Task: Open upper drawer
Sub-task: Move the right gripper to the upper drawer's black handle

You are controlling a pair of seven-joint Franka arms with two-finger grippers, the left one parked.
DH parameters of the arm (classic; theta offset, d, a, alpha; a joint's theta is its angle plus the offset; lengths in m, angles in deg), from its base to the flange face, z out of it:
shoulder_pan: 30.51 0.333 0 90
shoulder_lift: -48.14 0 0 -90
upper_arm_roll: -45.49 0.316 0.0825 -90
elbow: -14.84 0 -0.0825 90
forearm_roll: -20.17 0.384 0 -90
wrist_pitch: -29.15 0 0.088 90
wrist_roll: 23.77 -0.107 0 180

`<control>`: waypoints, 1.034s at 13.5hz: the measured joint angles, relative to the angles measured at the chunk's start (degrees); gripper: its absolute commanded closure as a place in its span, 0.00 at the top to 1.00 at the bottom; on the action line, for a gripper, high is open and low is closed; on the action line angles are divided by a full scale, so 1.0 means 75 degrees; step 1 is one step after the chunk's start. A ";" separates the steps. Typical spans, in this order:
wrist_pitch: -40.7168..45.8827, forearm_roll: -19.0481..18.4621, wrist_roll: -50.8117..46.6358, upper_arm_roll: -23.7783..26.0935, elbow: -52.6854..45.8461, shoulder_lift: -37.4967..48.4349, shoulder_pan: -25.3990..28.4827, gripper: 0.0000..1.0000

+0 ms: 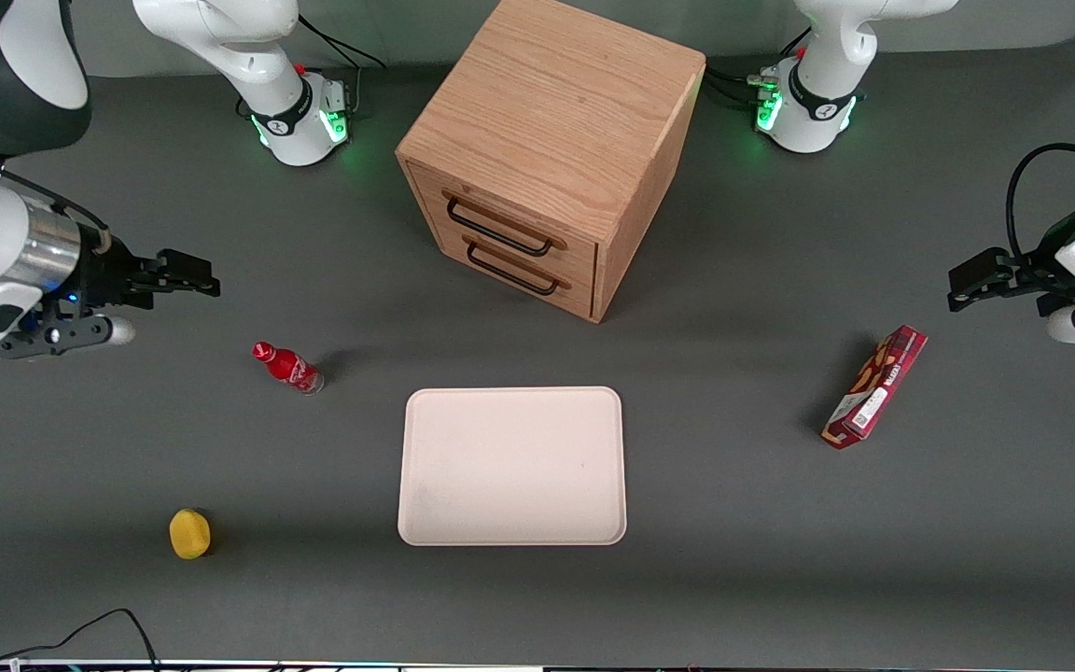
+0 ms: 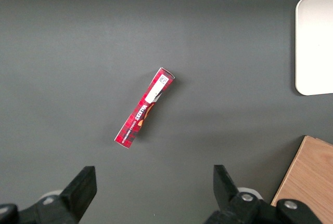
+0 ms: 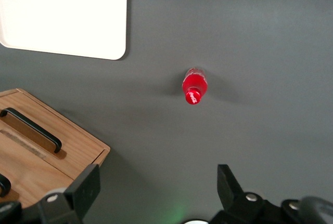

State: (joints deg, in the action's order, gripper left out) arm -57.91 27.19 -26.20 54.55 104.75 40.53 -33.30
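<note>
The wooden cabinet (image 1: 547, 140) stands in the middle of the table, farther from the front camera than the tray. Its upper drawer (image 1: 511, 217) is shut, flush with the cabinet front, and its black bar handle (image 1: 498, 228) lies just above the lower drawer's handle (image 1: 513, 272). My right gripper (image 1: 194, 273) hovers open and holding nothing toward the working arm's end of the table, well apart from the cabinet. In the right wrist view the open gripper (image 3: 157, 182) hangs over bare table, with a corner of the cabinet (image 3: 78, 151) beside one finger.
A red bottle (image 1: 287, 367) (image 3: 194, 86) stands between my gripper and the white tray (image 1: 511, 465). A yellow object (image 1: 189, 534) lies near the table's front edge. A red snack box (image 1: 875, 386) (image 2: 144, 107) lies toward the parked arm's end.
</note>
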 measured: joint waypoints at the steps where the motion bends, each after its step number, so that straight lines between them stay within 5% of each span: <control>1: 0.0071 0.0001 -0.0303 0.0011 0.0001 -0.0077 0.0078 1.00; 6: 0.0439 0.0106 -0.0786 0.0176 -0.0001 -0.0614 0.0735 1.00; 14: 0.0835 0.1641 -0.0338 0.1165 -0.0550 -0.1028 0.1032 1.00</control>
State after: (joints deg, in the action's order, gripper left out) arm -51.64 39.49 -28.74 63.29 100.62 32.82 -25.56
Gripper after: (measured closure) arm 0.000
